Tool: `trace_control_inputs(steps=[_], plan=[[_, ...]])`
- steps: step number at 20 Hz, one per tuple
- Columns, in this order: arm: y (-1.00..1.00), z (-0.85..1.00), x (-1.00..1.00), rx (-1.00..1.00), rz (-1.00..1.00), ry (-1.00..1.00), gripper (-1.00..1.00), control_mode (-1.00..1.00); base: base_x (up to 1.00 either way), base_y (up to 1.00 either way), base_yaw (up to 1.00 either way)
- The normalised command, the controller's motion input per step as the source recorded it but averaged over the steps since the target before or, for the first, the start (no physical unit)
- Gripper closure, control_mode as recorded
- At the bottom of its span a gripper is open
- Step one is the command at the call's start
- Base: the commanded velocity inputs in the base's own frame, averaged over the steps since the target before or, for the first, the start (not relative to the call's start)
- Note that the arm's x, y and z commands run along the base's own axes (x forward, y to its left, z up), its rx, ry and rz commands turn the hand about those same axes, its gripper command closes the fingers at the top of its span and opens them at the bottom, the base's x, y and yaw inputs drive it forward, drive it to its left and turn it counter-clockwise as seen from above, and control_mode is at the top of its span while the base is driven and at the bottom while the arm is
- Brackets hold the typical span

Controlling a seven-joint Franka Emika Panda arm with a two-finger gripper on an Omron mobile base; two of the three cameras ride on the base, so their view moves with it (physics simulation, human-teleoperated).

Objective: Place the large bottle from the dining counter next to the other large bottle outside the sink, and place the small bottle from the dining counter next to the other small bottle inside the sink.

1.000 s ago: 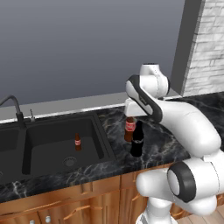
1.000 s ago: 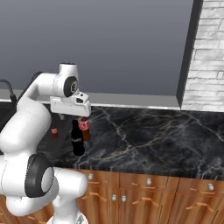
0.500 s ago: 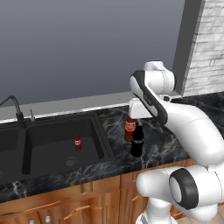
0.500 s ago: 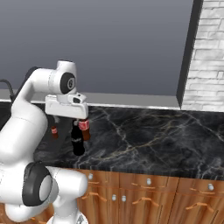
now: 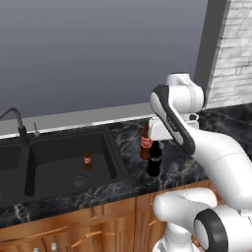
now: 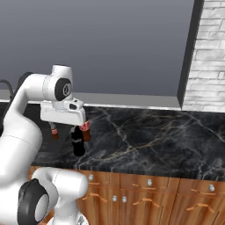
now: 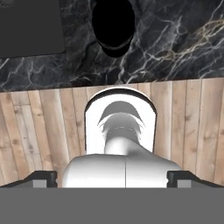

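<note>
A: Cabinets of brown wood are sitting along the bottom of the left base view, and just above them, at the counter's front edge, the black large bottle (image 5: 154,160) is standing upright on the marble.

B: Is anything gripping it?

A: No. The gripper (image 6: 69,131) is hanging just above it in the right base view, fingers spread wide and clamped on nothing. In the hand view the bottle (image 7: 113,27) is showing as a dark round top near the upper centre, with nothing around it.

B: And its partner?

A: The other large bottle (image 5: 145,142), brown with a red label, is standing directly behind it, very close; I cannot tell whether they are touching. Both are outside the sink (image 5: 119,162), right of its rim.

B: So this half looks finished.

A: I judge so. To do the retreat well, the hand should be rising straight up, keeping both fingers off the two necks, before swinging anywhere.

B: Further back?

A: The other small bottle (image 5: 87,159) is standing in the basin, centre left of the frame.
</note>
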Motion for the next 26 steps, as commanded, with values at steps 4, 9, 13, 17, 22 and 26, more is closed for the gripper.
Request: trace_control_inputs(steps=[4, 9, 13, 17, 22, 26], plan=[[0.00, 0.00, 0.00, 0.00, 0.00, 0.00, -1.00, -1.00, 0.00, 0.00, 0.00], [0.00, 0.00, 0.00, 0.00, 0.00, 0.00, -1.00, -1.00, 0.00, 0.00, 0.00], [0.00, 0.00, 0.00, 0.00, 0.00, 0.00, -1.00, 1.00, -0.35, 0.21, 0.03], [0.00, 0.00, 0.00, 0.00, 0.00, 0.00, -1.00, 1.00, -0.84, 0.55, 0.08], [0.00, 0.00, 0.00, 0.00, 0.00, 0.00, -1.00, 1.00, -0.31, 0.55, 0.20], [0.00, 0.00, 0.00, 0.00, 0.00, 0.00, -1.00, 1.00, 0.00, 0.03, 0.57]])
